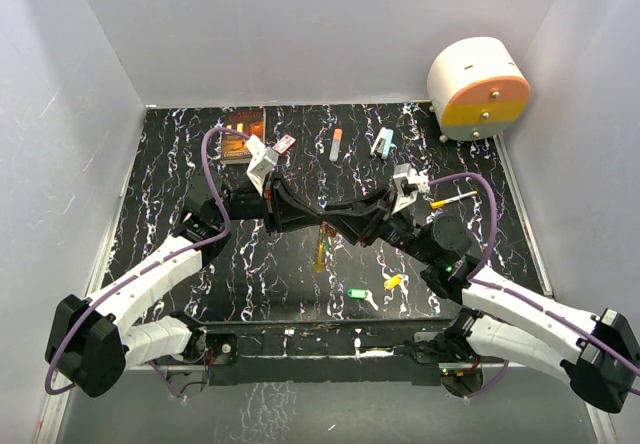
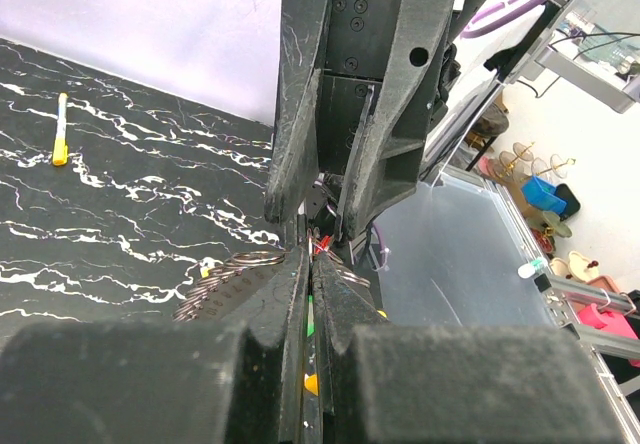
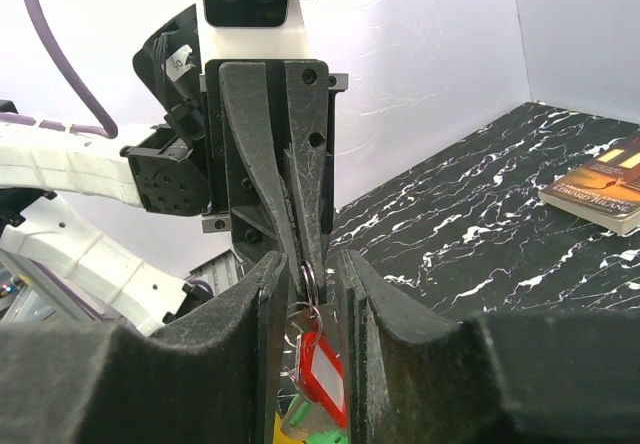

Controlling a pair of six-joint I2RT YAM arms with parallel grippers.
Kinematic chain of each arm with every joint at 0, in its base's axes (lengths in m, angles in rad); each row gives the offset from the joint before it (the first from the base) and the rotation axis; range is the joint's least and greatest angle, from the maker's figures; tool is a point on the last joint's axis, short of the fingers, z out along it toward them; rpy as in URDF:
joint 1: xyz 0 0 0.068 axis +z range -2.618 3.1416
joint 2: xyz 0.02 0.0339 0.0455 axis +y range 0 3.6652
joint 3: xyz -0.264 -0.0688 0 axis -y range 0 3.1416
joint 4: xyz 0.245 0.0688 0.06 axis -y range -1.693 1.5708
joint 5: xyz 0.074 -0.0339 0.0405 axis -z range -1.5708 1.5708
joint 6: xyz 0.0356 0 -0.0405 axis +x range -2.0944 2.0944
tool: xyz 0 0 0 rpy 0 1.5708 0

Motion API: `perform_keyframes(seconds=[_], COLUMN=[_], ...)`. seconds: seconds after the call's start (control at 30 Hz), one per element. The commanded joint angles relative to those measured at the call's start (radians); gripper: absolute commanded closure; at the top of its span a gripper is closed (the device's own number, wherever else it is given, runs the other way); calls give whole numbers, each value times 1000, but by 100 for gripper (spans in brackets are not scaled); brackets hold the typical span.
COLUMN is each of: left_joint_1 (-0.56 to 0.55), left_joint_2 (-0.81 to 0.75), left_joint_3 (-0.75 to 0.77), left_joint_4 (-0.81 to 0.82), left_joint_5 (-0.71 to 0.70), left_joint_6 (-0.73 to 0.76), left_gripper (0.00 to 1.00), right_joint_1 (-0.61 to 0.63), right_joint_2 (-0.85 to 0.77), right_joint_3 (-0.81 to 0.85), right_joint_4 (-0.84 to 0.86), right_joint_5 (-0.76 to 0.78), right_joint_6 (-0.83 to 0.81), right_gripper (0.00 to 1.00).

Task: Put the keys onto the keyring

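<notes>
Over the middle of the black, white-veined table (image 1: 170,164) the two arms stood fingertip to fingertip. The left gripper (image 1: 315,222) was clenched on the keyring (image 1: 320,254), a loop that was part orange-yellow plastic arc and part silvery metal. From above, the orange arc hung off the meeting point with its long axis running toward the near edge. The right gripper (image 3: 310,264) was closing on the red-tagged key (image 3: 322,376), a small silver key with a red plastic label. The label lay lengthwise between the fingers, its ring end toward the left gripper's tips and its other end toward the right wrist. (From above only a bit of its red label could be made out, just below the black fingertips.) The left wrist camera showed the keyring's silvery coil (image 2: 235,269), bulging out beside the left fingers. Only the top view showed the green-headed key (image 1: 357,293) and the yellow-headed key (image 1: 392,282). They lay flat on the table just beside each other, near the right arm, the green one's blade pointing right and toward the near edge.
</notes>
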Motion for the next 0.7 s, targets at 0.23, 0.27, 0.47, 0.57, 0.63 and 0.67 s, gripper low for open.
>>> perform_keyframes(seconds=[0.23, 0.27, 0.47, 0.57, 0.63, 0.67], left_joint_1=[-5, -3, -4, -5, -4, -4], left_joint_2=[-41, -41, -43, -42, -40, -41], left_joint_3=[16, 16, 13, 15, 16, 16], left_joint_4=[65, 65, 65, 65, 66, 66], left_joint_5=[-16, -15, -15, -16, -17, -17], left_joint_6=[-14, -15, -15, -17, -18, -18], left_gripper=[100, 100, 100, 100, 100, 100], right_joint_1=[-3, -4, -3, -4, -3, -3], right_joint_2=[34, 36, 47, 51, 54, 58], right_joint_3=[49, 49, 52, 55, 58, 58], right_joint_4=[146, 148, 162, 173, 174, 175], right_joint_5=[-22, -22, -24, -25, -27, -29], right_joint_6=[6, 6, 8, 8, 8, 8], right_gripper=[71, 71, 73, 73, 75, 75])
